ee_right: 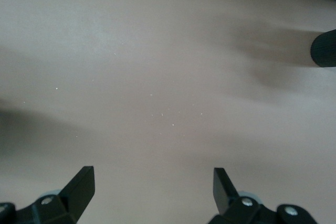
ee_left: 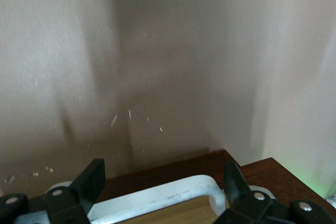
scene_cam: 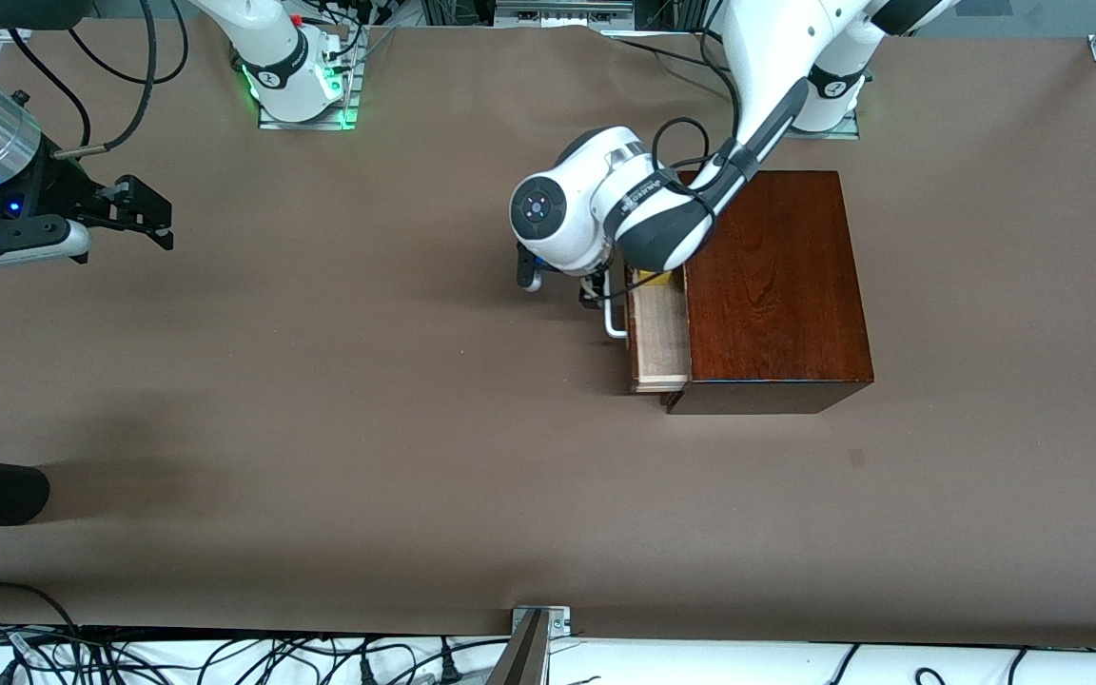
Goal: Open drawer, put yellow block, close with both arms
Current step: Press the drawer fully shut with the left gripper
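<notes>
A: Yellow block (scene_cam: 651, 279) is seen in the half-open drawer (scene_cam: 659, 344). Left gripper (ee_left: 163, 182) is spread wide around the white handle (ee_left: 157, 198).

B: A square push is advised. Right gripper (ee_right: 153, 182), spread wide, is parked over bare table (scene_cam: 367, 400) at the right arm's end.

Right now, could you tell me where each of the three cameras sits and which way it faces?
Front view: high across the table, facing both bases; shows the left arm bent over the drawer, the yellow block in it, and the waiting right gripper over bare table.
Left wrist view: on the left wrist, looking past the left gripper, open astride the white handle.
Right wrist view: on the right wrist, looking down at the table between open fingers.
Shared: front and left wrist views both show the handle.
</notes>
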### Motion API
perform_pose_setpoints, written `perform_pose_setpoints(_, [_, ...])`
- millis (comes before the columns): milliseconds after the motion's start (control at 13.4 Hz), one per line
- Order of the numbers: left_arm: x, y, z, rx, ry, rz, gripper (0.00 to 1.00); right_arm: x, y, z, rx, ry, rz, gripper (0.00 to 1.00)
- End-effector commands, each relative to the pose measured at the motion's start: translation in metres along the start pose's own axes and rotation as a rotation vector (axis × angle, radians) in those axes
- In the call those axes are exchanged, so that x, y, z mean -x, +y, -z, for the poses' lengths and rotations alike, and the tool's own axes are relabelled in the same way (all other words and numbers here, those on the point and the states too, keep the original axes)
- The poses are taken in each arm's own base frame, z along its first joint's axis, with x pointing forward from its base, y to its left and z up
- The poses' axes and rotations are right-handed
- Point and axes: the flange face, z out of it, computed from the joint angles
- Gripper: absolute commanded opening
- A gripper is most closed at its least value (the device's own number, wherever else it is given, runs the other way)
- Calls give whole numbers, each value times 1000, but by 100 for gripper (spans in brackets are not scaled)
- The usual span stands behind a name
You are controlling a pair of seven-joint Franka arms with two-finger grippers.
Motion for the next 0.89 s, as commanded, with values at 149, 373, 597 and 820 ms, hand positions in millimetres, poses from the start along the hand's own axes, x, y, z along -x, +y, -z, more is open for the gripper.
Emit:
perform_pose_setpoints(149, [32,-3,2,8,-119,11,100,-2,1,5,12,-4,-18,100])
perform_pose_setpoints(373, [53,-11,3,34,-134,32,100,-2,0,4,12,-6,-18,100])
perform_pose_setpoints(597, [65,-17,2,47,-130,46,100,-2,1,4,12,-6,-19,100])
perform_pose_setpoints(820, [62,-15,9,33,-116,44,100,-2,1,4,10,-7,-19,100])
